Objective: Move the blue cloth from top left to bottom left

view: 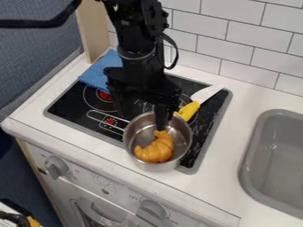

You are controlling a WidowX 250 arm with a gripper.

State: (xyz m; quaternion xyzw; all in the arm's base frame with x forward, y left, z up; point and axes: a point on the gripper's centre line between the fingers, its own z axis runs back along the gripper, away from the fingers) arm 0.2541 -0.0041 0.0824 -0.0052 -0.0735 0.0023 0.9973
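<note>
The gripper hangs over the middle of the black stove, above the left and back side of the metal pot. Its two fingers stand apart, open, with nothing seen held between them. The blue cloth lies at the back left corner of the stove, partly on the white counter and against the wooden post. The arm hides the cloth's right side. The gripper is to the right and front of the cloth, overlapping it in this view.
A metal pot with a croissant inside stands on the stove's front right part. Behind it lies a knife with a yellow handle. A grey sink is at the right; a tiled wall runs along the back.
</note>
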